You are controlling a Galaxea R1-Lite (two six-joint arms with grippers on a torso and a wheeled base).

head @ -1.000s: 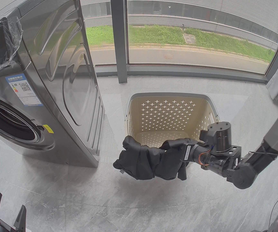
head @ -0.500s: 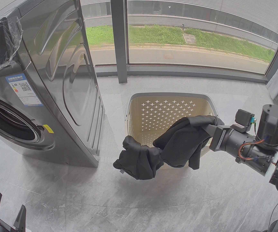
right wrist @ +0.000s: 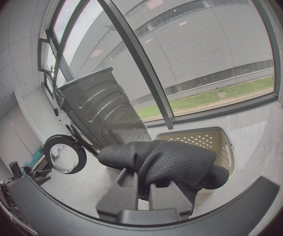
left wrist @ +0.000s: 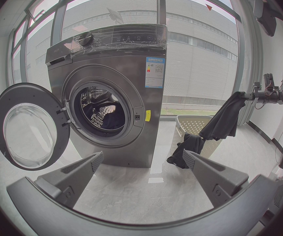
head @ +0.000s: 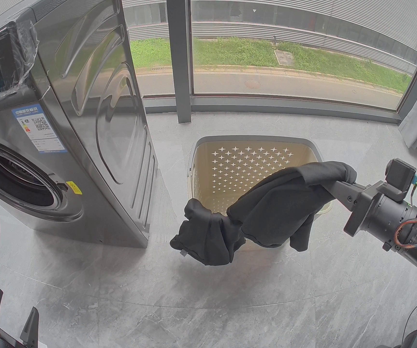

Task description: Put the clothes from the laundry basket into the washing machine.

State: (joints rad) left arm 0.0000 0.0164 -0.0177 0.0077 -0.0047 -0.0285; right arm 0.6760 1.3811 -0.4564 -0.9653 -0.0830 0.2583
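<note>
Black cloth in the grip! The right tool has its two fingers pressed together on one end of the black garment, with a fold of the perforated fabric bunched over the fingertips. It holds that end up over the right rim of the laundry basket. From there the garment sags down across the basket's mouth. Its other end lies bunched over the basket's near rim, at the left corner, and hangs down the outside wall. Whether that bunch reaches the floor, I cannot tell.

Over to the left tool: fingers spread wide apart, nothing between them, touching nothing. It sits low, well to the left of the basket and nearer than it.

Now the count. One garment in the grip, another dark one in the washer drum, one cream basket with star-shaped holes, one grey washing machine. The machine stands just to the left of the basket, and its round door is swung fully open on the side away from the basket. Two tools: one clamped on cloth, one bare.
</note>
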